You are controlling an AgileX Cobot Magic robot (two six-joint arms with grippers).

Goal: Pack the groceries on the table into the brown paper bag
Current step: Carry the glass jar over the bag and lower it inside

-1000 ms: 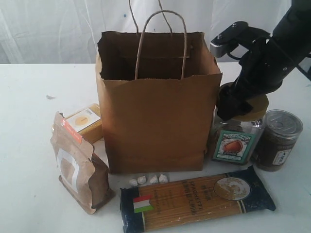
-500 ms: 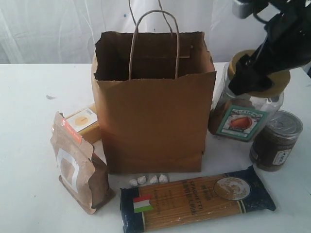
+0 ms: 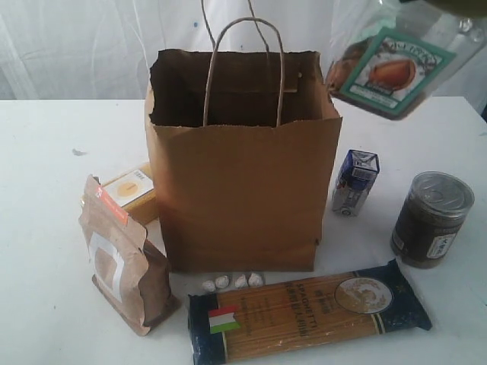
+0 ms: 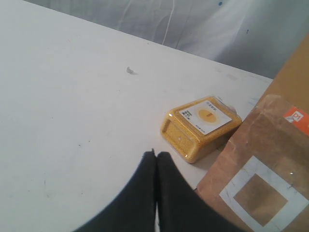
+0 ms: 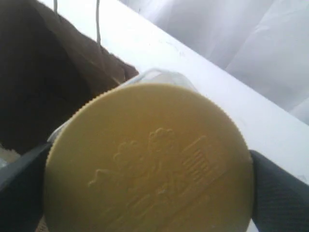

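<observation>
Right gripper (image 5: 149, 162): fingers (image 5: 277, 193) stood wide, clamped on opposite sides of the lid of the tan-lidded glass jar (image 3: 388, 68). The jar hung tilted at upper right of the exterior frame, beside the rim of the brown paper bag (image 3: 236, 182). Left gripper (image 4: 155, 157): fingers pressed together, empty, above the table (image 4: 72, 121).

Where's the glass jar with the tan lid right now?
Upper right of the exterior view: the tan-lidded glass jar hangs tilted in the right gripper, beside the top edge of the brown paper bag, above the small blue carton.
</observation>
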